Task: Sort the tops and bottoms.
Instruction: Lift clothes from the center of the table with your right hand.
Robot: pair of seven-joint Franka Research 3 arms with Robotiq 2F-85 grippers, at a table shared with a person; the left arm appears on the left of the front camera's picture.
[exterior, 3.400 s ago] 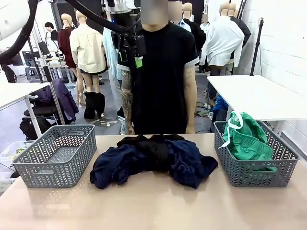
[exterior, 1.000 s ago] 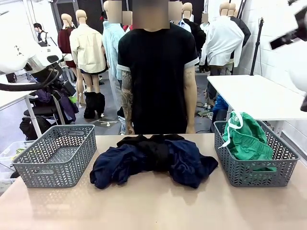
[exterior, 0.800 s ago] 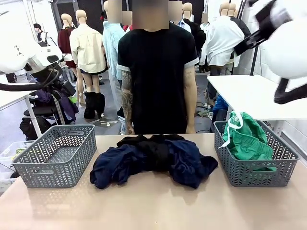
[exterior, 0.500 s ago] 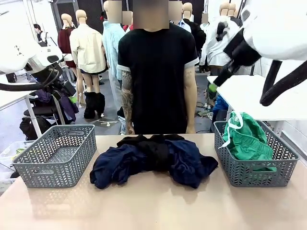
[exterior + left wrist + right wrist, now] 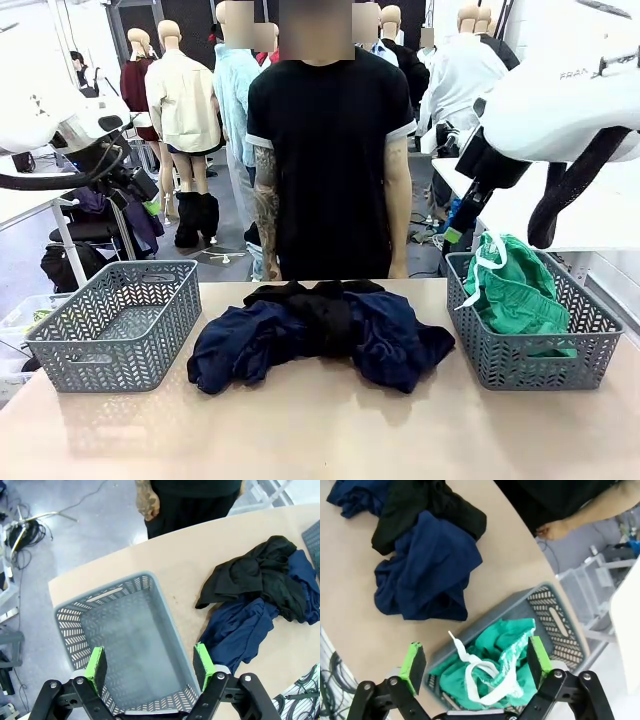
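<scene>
left gripper (image 5: pixel 149 655) spread, empty, over left basket (image 5: pixel 70 345), left of dark pile (image 5: pixel 320 330) | pile: best pinch one navy fold only, lift high so black cloth drops off | right gripper (image 5: pixel 475 647) spread, empty, over right basket (image 5: pixel 520 368), right of pile, green bottoms (image 5: pixel 515 295) inside

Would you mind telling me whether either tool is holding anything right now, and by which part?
Nothing is held. The left tool hangs open above a grey basket; the right tool hangs open above the green trousers.
</scene>
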